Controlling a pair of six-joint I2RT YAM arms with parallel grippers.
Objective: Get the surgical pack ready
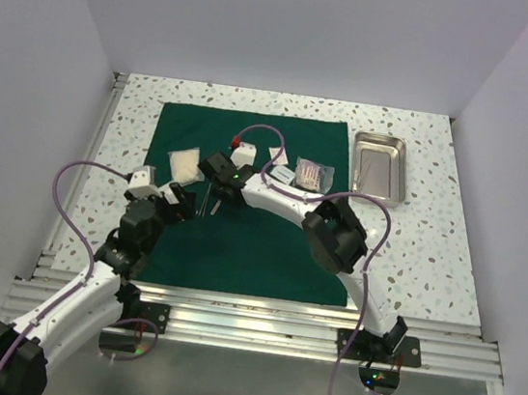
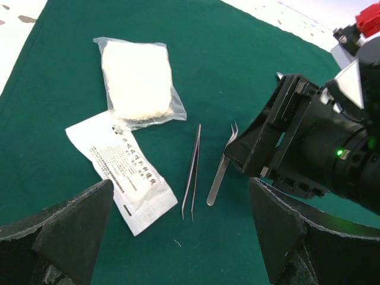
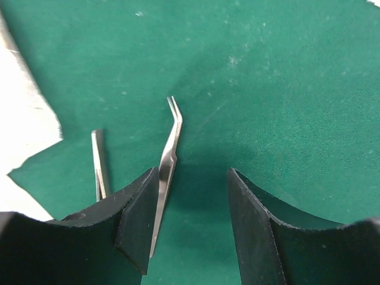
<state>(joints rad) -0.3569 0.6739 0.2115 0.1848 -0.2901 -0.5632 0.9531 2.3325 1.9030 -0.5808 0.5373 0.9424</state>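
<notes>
My left tool (image 2: 181, 196) hangs released over the left part of the pack (image 1: 238, 243), which lies spread flat on the table (image 1: 431, 259). Below it are gauze (image 2: 138, 80), a paper packet (image 2: 122, 169) and straight tweezers (image 2: 192, 175). Just right of these lie curved tweezers (image 3: 169, 154), between the parted fingers of my right tool (image 3: 191, 178), close to one finger and not gripped. Further right, the tray (image 1: 379, 167) sits off the cloth. I judge I'm laying out instruments; next I need both tools clear before folding the sheet over its contents.
</notes>
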